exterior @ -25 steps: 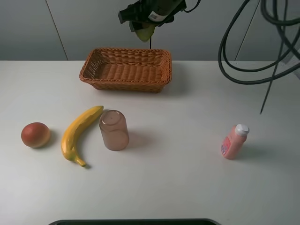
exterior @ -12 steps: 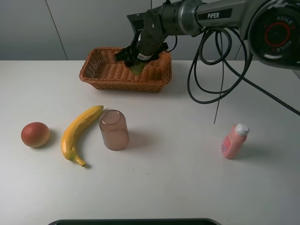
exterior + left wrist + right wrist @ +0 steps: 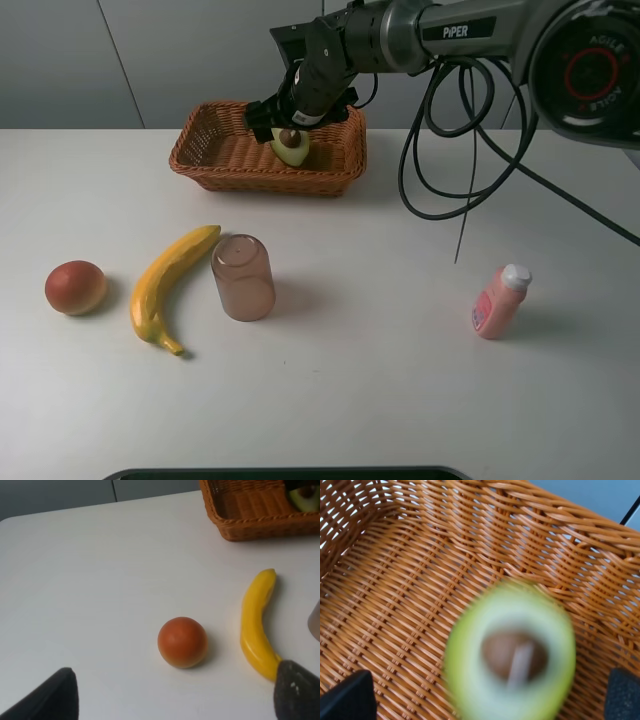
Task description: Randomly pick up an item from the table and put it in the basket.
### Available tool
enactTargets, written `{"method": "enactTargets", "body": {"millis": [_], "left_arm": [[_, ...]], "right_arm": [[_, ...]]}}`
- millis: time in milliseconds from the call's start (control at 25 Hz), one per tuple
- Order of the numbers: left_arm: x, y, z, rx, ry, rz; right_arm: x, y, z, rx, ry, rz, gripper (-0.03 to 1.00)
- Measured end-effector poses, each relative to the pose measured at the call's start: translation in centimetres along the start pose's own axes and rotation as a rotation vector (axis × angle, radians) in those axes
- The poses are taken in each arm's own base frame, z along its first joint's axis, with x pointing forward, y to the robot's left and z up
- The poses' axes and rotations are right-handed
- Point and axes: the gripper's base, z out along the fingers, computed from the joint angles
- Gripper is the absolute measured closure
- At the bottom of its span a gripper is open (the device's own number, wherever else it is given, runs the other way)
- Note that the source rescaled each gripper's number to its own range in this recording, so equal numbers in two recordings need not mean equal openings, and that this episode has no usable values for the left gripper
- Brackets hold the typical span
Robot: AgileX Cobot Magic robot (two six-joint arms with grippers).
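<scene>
The halved avocado (image 3: 291, 146) is inside the wicker basket (image 3: 215, 165) at the back of the table (image 3: 380, 380), near its right end, pit showing. My right gripper (image 3: 290, 122) hovers just above it with the jaws apart. In the right wrist view the avocado (image 3: 510, 655) is blurred, loose between the spread fingertips (image 3: 347, 697), over the basket floor (image 3: 395, 580). My left gripper (image 3: 175, 700) is open and empty above the table's left side; the basket (image 3: 250, 527) and avocado (image 3: 305, 497) show in its view.
A yellow banana (image 3: 165, 285), a round reddish-orange fruit (image 3: 75, 287) and an upturned pink cup (image 3: 243, 277) lie front left. A pink bottle (image 3: 498, 301) stands at the right. Black cables (image 3: 450, 150) hang to the right of the basket.
My right gripper came down from high above into the basket with the avocado. It has now opened, and the avocado sits free in the basket, cut face up.
</scene>
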Motion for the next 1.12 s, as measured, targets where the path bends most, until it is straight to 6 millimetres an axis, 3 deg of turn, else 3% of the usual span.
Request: {"method": "enactTargets", "body": {"millis": [240,400,560,800,1120], "left_arm": [[0.0,0.0,0.0,0.000,0.000,0.000],[0.0,0.0,0.0,0.000,0.000,0.000],[0.0,0.0,0.0,0.000,0.000,-0.007],[0.0,0.0,0.0,0.000,0.000,-0.007],[0.0,0.0,0.0,0.000,0.000,0.000]], "right_arm": [[-0.1,0.0,-0.1,0.000,0.000,-0.005,-0.03],[-0.9,0.0,-1.9,0.003,-0.007,-0.041,-0.03],[-3.3,-0.4,-6.4,0.006,-0.074,-0.065,-0.03],[-6.1,-4.2,-15.3,0.060,-0.133,-0.066,-0.03],[-5.9,-9.6,-27.3,0.162,-0.105,-0.092,-0.03]]}}
